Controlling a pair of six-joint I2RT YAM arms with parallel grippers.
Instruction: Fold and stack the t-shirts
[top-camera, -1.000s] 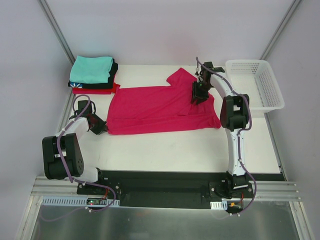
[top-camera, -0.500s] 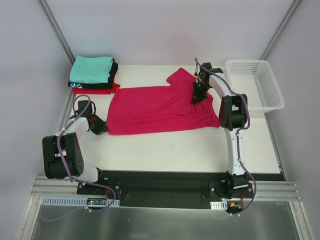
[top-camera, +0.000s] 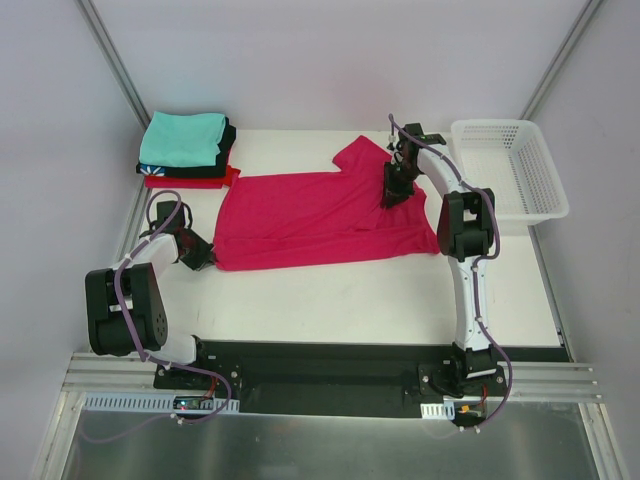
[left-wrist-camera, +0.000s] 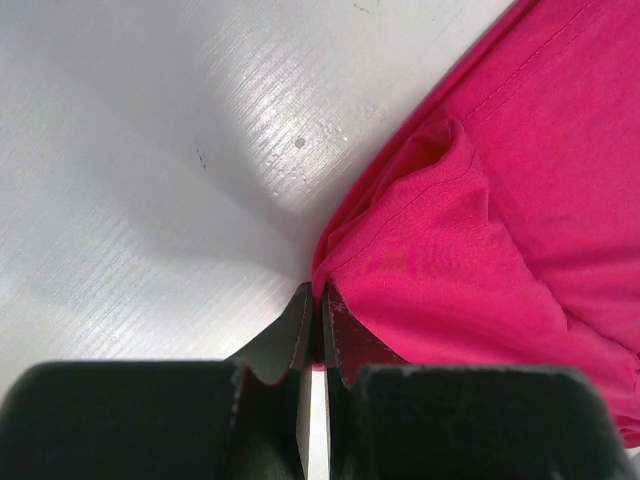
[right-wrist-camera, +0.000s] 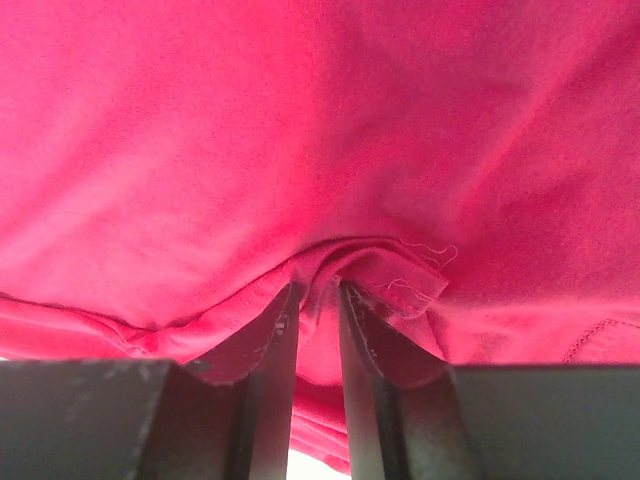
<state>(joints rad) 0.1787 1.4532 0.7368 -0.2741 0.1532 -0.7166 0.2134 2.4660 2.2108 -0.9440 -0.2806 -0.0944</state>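
Right gripper (right-wrist-camera: 316, 292) has nudged toward the worktop's far edge and narrowed onto a ruck of the crimson-pink t-shirt (top-camera: 300, 215) spread mid-worktop, left gripper (left-wrist-camera: 318, 292) stays pinched on its near-left corner; fold lift looks ready.

Bright, even overhead light; the top view is sharp, shadows soft. In the left wrist view glare whitens the desk (left-wrist-camera: 285, 135) and the near fingers (left-wrist-camera: 292, 335) blur. The crimson-pink t-shirt (right-wrist-camera: 300, 120) oversaturates the soft right wrist view.
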